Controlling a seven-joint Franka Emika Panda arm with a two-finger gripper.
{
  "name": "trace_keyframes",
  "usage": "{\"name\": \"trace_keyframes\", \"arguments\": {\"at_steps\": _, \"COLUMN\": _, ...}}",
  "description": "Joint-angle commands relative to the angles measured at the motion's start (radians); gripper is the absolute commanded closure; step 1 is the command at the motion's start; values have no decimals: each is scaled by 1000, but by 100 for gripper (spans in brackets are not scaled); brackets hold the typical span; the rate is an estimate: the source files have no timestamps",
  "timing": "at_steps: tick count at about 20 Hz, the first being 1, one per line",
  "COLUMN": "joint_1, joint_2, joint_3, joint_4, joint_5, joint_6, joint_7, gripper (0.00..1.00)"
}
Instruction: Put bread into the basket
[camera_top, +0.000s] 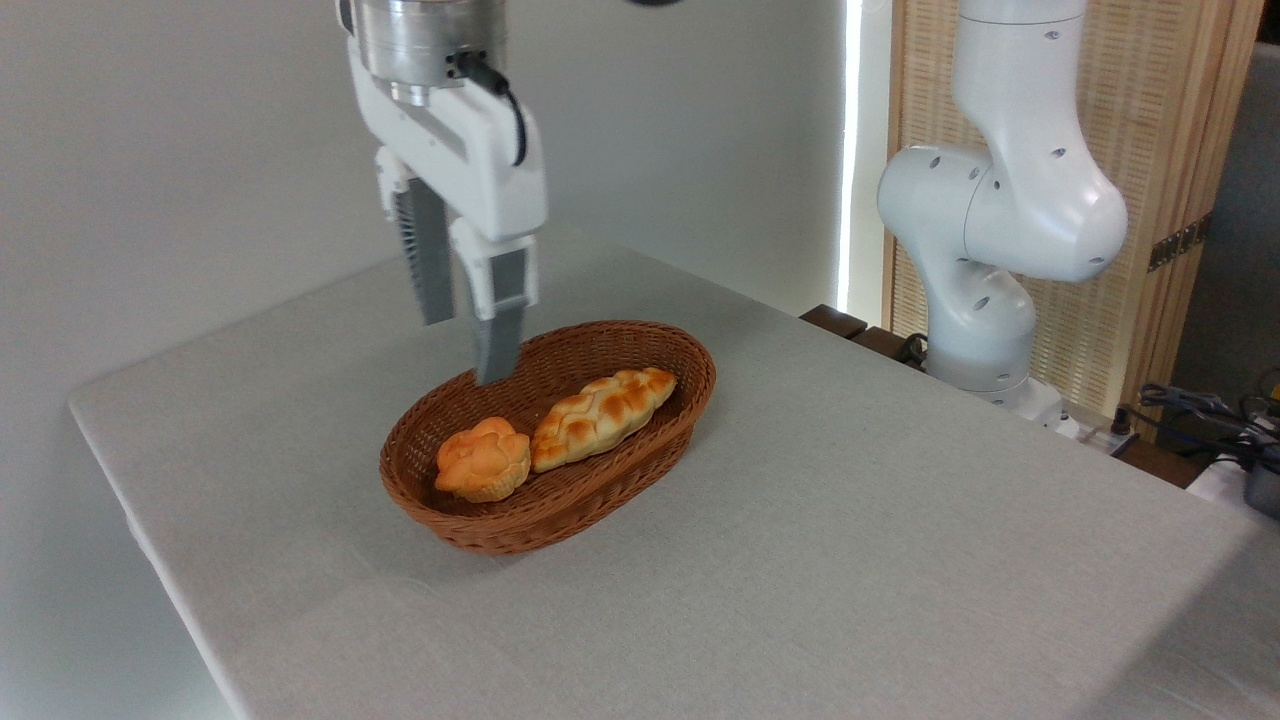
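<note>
low in the middle of the frame, inside the basket (560, 500), at its near left end: the bread (483, 459), a small round orange bun with a lumpy knotted top, resting on the woven floor close against the near wall. just beside it to the right, touching or almost touching: a longer pale golden braided loaf (602, 403), lying diagonally from the basket's middle up toward its far right end. both pieces wholly within the rim. brown wicker, oval, low sides, much bigger than the bun, sitting flat on the table (850, 560), on light grey cloth, slightly left of centre.

above the basket's far left rim, in the upper left of the frame: the gripper (467, 345), pointing down, fingers parted with a clear gap between them, nothing held. one dark fingertip lower and nearer the camera, overlapping the rim in the picture; whether touching the wicker or hanging over it, cannot tell. clear of the bun, which lies below and toward the camera.

at the upper right: the white robot arm base (985, 250), standing at the table's far edge, before a slatted wooden screen (1150, 150). cables and dark gear at the right edge, too small to make out.
</note>
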Motion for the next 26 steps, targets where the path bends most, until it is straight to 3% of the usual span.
{"name": "trace_keyframes", "arguments": {"at_steps": 1, "joint_1": -64, "joint_2": 83, "joint_3": 88, "joint_4": 168, "joint_5": 14, "joint_6": -126, "joint_7": -4, "gripper": 0}}
{"name": "trace_keyframes", "arguments": {"at_steps": 4, "joint_1": -116, "joint_2": 81, "joint_3": 135, "joint_4": 164, "joint_5": 16, "joint_6": -127, "joint_7": -35, "gripper": 0}}
{"name": "trace_keyframes", "arguments": {"at_steps": 11, "joint_1": -156, "joint_2": 55, "joint_3": 139, "joint_4": 90, "joint_5": 37, "joint_6": -114, "joint_7": -38, "gripper": 0}}
{"name": "trace_keyframes", "arguments": {"at_steps": 15, "joint_1": -156, "joint_2": 11, "joint_3": 140, "joint_4": 16, "joint_5": 40, "joint_6": -51, "joint_7": -31, "gripper": 0}}
{"name": "trace_keyframes", "arguments": {"at_steps": 19, "joint_1": -158, "joint_2": 11, "joint_3": 140, "joint_4": 16, "joint_5": 102, "joint_6": -55, "joint_7": -44, "gripper": 0}}
{"name": "trace_keyframes", "arguments": {"at_steps": 26, "joint_1": -158, "joint_2": 17, "joint_3": 142, "joint_4": 26, "joint_5": 102, "joint_6": -57, "joint_7": -80, "gripper": 0}}
